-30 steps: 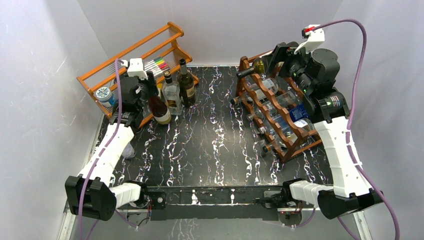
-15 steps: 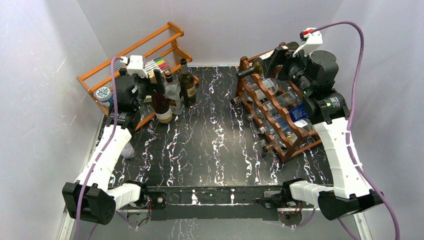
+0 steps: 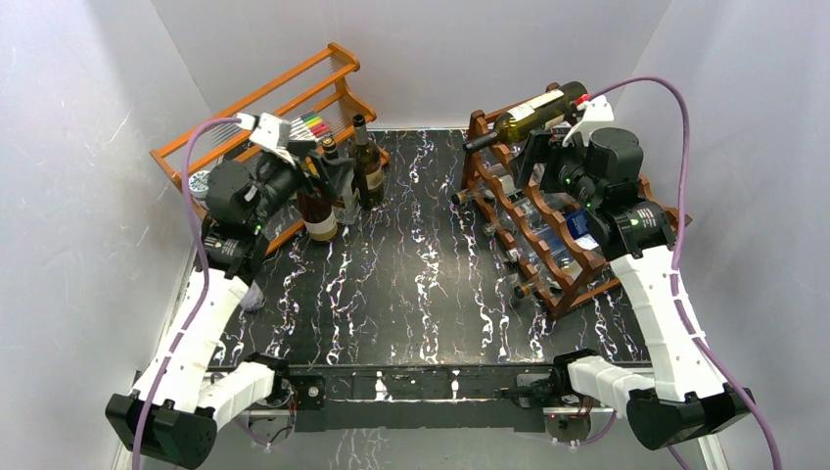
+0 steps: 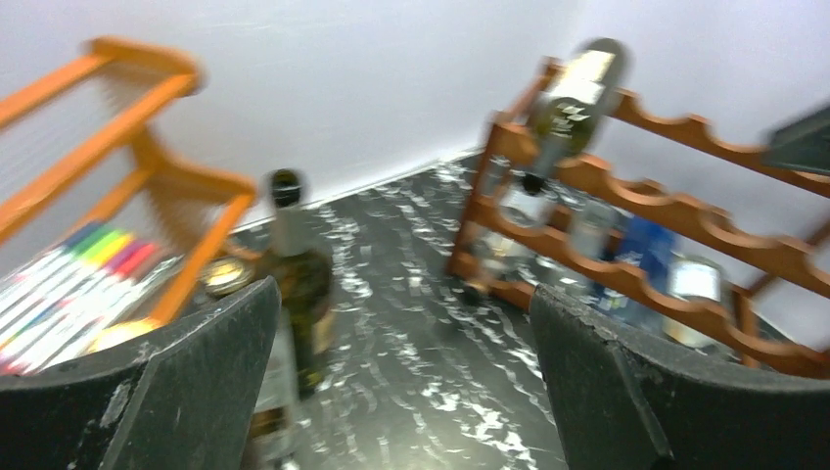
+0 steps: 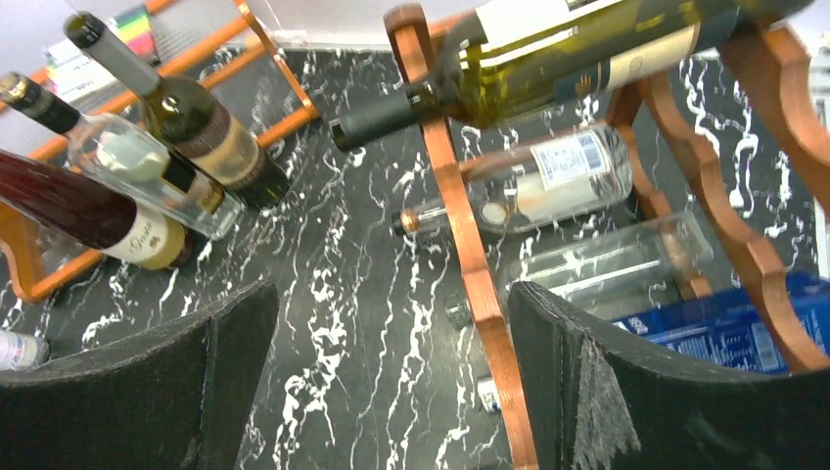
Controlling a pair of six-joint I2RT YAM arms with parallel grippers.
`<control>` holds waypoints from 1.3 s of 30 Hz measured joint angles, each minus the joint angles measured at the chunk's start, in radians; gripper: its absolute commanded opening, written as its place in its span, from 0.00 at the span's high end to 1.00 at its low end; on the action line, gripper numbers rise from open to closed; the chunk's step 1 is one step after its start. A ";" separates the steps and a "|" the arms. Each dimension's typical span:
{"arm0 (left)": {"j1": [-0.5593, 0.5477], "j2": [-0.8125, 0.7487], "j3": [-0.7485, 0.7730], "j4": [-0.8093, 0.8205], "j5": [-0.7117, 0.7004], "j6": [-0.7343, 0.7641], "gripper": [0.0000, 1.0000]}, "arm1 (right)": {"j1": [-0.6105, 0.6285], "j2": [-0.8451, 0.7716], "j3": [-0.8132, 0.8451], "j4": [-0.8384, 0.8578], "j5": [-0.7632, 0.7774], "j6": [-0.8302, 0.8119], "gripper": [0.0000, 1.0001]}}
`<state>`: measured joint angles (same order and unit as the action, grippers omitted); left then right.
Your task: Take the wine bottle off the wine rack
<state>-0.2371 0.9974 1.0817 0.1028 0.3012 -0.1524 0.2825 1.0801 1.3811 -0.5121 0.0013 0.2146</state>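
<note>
A green wine bottle (image 3: 533,106) with a pale label lies on the top tier of the dark reddish-brown wine rack (image 3: 548,264), neck pointing left. The right wrist view shows this wine bottle (image 5: 568,54) above a rack rail (image 5: 470,255). My right gripper (image 3: 535,159) hovers just in front of and below it, open, with nothing between the fingers (image 5: 607,392). My left gripper (image 3: 328,174) is open and empty beside the standing bottles. The left wrist view is blurred, with the wine bottle (image 4: 573,93) and rack (image 4: 636,186) far off.
Three bottles (image 3: 318,208) stand by the light orange rack (image 3: 254,108) at the back left, which holds coloured markers (image 3: 308,125). Clear bottles and a blue-labelled one (image 3: 585,223) fill the lower tiers. A small jar (image 3: 201,183) sits at far left.
My left gripper opened and let go of the dark bottle, which now stands upright, then drew back and turned right. My right arm came down from the rack top, uncovering the wine bottle.
</note>
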 measured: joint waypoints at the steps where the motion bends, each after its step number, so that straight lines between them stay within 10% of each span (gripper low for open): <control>1: -0.021 0.002 -0.014 0.040 0.043 -0.006 0.02 | 0.000 -0.001 -0.012 -0.011 0.003 0.002 0.02; 11: -0.311 0.226 -0.039 0.155 0.153 0.072 0.02 | 0.000 0.011 -0.019 -0.021 0.060 0.037 0.02; 26: -0.345 0.300 -0.213 0.307 0.064 0.191 0.02 | -0.332 0.228 0.118 -0.005 -0.136 0.285 0.02; 39: -0.395 0.269 -0.265 0.317 -0.127 0.266 0.02 | -0.352 0.359 0.147 0.140 -0.200 0.518 0.02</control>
<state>-0.6323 1.2663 0.8169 0.4198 0.1745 0.1135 -0.0696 1.4387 1.5284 -0.3725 -0.1986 0.7322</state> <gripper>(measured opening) 0.978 0.981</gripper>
